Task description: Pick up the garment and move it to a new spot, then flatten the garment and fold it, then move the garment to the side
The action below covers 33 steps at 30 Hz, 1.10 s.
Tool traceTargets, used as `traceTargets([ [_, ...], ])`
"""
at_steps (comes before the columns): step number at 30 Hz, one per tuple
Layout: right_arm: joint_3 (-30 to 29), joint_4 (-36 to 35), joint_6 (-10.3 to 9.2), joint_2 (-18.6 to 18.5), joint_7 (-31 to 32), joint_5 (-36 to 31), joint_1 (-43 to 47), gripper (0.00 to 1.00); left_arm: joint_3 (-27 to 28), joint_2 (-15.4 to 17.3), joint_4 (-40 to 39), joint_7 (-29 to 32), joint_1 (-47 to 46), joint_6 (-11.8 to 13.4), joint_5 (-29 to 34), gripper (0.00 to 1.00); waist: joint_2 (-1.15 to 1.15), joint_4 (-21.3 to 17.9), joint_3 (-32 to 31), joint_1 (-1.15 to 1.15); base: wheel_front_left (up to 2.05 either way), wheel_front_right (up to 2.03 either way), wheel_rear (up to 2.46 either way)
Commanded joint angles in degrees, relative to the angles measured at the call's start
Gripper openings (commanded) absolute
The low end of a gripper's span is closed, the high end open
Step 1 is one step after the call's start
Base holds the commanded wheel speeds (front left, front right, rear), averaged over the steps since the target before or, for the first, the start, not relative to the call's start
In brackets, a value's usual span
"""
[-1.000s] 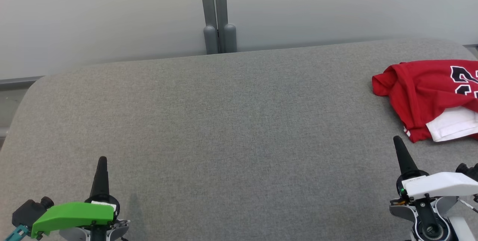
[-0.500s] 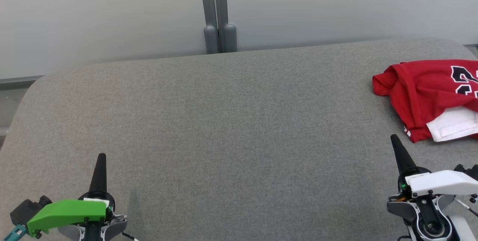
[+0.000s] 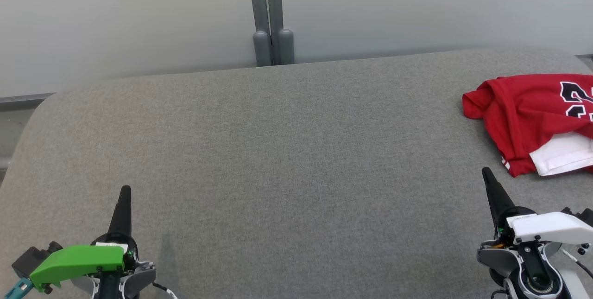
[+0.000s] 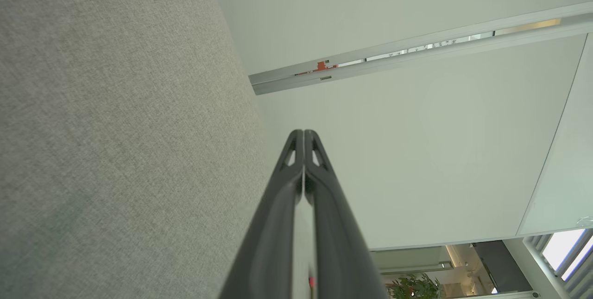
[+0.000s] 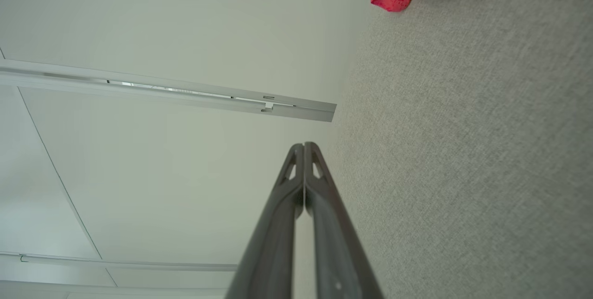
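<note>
Red garment (image 3: pixel 528 113) sits bunched at the right edge of the head view, partly cropped, so hard to say how it's layered. Both the left gripper (image 3: pixel 125 191) and right gripper (image 3: pixel 484 172) are clenched, empty. Risk: grabbing one layer only, or dragging it off the edge of the grey cushion (image 3: pixel 296 160).
</note>
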Motion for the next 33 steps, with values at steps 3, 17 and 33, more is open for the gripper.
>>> traceTargets([
  [3,-0.42,0.07,0.04,0.19,0.64,2.12,-1.09,0.0,0.41,0.33,0.01,0.65,-1.31,-0.25,-2.06,0.0,0.0,0.01,0.02,0.0,0.0,0.0,0.0],
  [17,-1.03,0.52,0.04,0.97,2.18,7.46,-1.3,0.0,0.86,0.34,0.28,2.17,-1.9,-0.53,-7.47,0.0,0.0,0.07,0.1,0.0,0.0,0.0,0.0],
  [33,-1.41,0.8,0.04,1.46,3.12,10.66,-1.33,0.0,1.09,0.35,0.47,3.09,-2.15,-0.62,-10.73,0.0,0.0,0.11,0.15,0.0,0.0,0.0,0.0],
])
